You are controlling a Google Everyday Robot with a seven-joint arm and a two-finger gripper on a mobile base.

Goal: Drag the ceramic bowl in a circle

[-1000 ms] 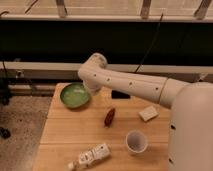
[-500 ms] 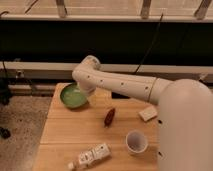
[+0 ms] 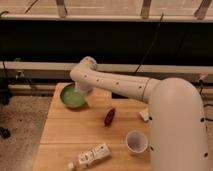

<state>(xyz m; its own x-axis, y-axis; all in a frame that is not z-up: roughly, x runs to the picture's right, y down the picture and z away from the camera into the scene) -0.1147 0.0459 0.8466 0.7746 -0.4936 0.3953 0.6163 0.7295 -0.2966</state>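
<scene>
I am looking at the ceramic bowl (image 3: 71, 98), which is sitting near the upper left corner of the wooden table (image 3: 75, 135), left of the frame's centre. Its green glaze is showing, with the paler green inside facing up.

The gripper (image 3: 81, 90) is hanging right at the bowl's upper right rim, at the end of the white arm (image 3: 125, 86). The wrist is covering most of it from this angle. I am reading its jaws as spread wide, clamped on nothing. I cannot tell whether a finger is touching the rim or reaching inside the bowl.

The arm is running from the bowl toward the right of the frame, widening into the big white body that is filling the lower right.

Moving outward on the table, a small dark red object (image 3: 109, 117) is lying near the middle, below and right of the bowl and well apart from it. A white cup (image 3: 136, 142) is standing upright further toward the lower right, just beside the robot's body. A white bottle (image 3: 92, 155) is lying on its side near the bottom edge of the frame. A small pale object (image 3: 144, 115) is peeking out at the table's right side, half hidden by the arm.

Speckled floor (image 3: 25, 120) is showing to the left of the table.
</scene>
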